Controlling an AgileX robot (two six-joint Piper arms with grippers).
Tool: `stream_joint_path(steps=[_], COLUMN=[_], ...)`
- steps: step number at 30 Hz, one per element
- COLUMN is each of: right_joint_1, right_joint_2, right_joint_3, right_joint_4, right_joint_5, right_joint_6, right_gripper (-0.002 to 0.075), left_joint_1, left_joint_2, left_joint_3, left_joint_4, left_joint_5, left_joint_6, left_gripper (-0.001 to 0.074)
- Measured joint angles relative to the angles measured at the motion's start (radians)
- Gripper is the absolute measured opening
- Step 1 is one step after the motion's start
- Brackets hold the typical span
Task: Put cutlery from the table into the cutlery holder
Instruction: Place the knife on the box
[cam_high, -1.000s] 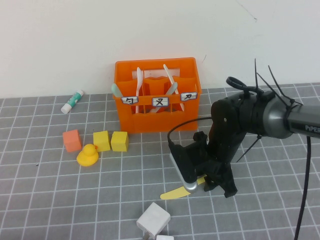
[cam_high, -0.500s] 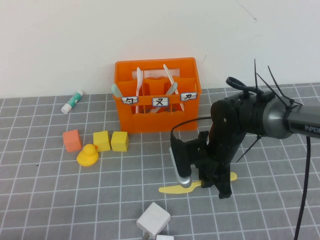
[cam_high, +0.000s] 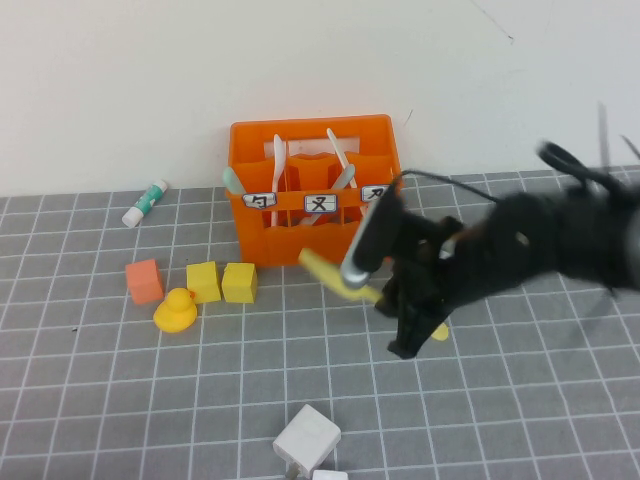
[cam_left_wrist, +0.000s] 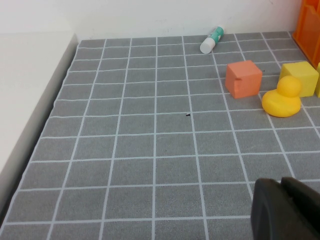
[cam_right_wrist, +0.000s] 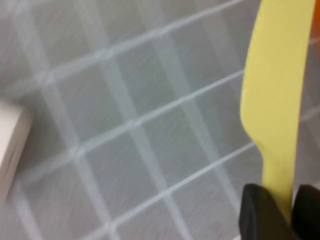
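The right tool (cam_high: 385, 300) clenched the yellow knife (cam_high: 322, 268) above the desk (cam_high: 100, 400), carrying it toward the cutlery holder (cam_high: 315, 190); the left tool (cam_left_wrist: 287, 210) stayed high above the desk, its state unclear.

You see the yellow knife (cam_high: 330, 272) lifted clear of the grey gridded surface (cam_high: 150, 400), pinched between the right gripper's (cam_high: 385, 290) fingers (cam_right_wrist: 260, 212), blade pointing toward the orange crate (cam_high: 315, 190). The crate stands at the back, with a mint spoon (cam_high: 232, 180), two white pieces and a grey piece upright in its compartments. The left gripper (cam_left_wrist: 285, 210) hangs high over the surface on the left.
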Motion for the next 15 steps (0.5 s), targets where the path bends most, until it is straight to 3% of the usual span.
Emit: stream_joint_path(steps=[5,9,15], right_joint_1=[0.002,0.010,0.012], right_joint_2=[-0.119,-0.182,-0.198], right_joint_3=[0.236,0.314,0.318], right_joint_4=[0.142,0.178,0.088], right_joint_5=[-0.418,-0.655,-0.946], right_joint_6=[0.191,0.368,0.658], right_gripper=[0.0122,0.0122,0.0122], left_joint_1=[0.000,0.000,0.000], left_joint_2=[0.000,0.000,0.000], left_joint_3=[0.000,0.000,0.000], left_joint_4=[0.000,0.000,0.000], left_joint_5=[0.000,0.000,0.000], left_joint_6=[0.000,0.000,0.002], left_gripper=[-0.0001,-0.0001,-0.0001])
